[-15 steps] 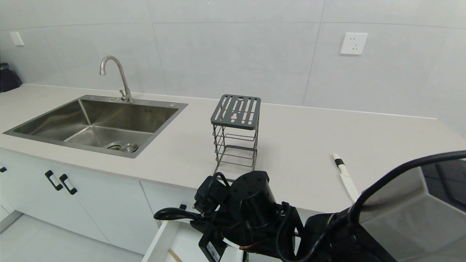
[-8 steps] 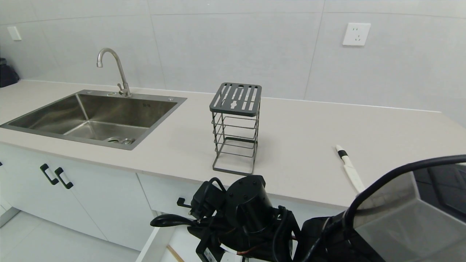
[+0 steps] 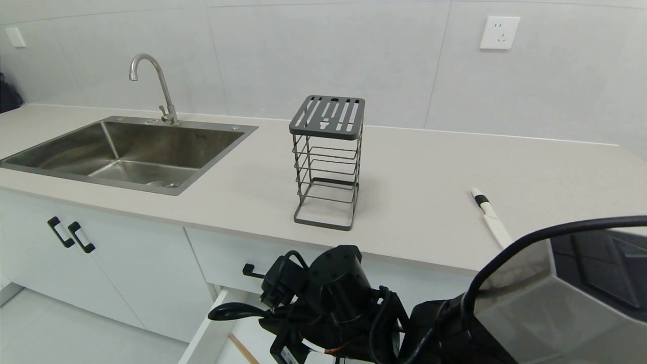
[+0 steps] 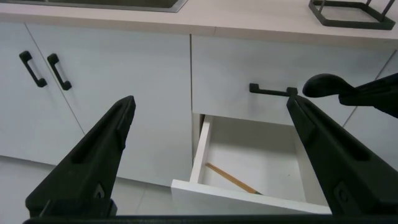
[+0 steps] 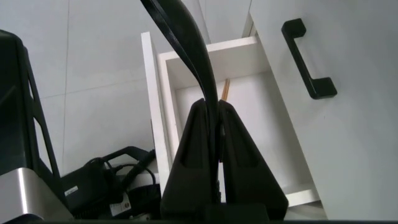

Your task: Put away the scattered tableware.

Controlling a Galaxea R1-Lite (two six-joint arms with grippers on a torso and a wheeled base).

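Worktop (image 3: 429,167) showing plain pale beige. Rack (image 3: 327,117) reading dark grey, slotted pattern on top. Knife (image 3: 489,217) coming up white w/ one black band. Sink (image 3: 30,161) gleaming steel-silver. Cabinet fronts (image 3: 126,273) looking white, handles (image 3: 63,232) black. Drawer (image 4: 249,155) showing white inside, chopstick (image 4: 230,179) tan. Spoon (image 5: 180,31) shining glossy black; left gripper (image 4: 210,104) & right gripper (image 5: 213,109) both reading black.

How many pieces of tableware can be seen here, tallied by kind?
Knife, on the counter: 1
Black spoon, in the right gripper: 1
Thin wooden stick, in the open drawer: 1
Total: 3
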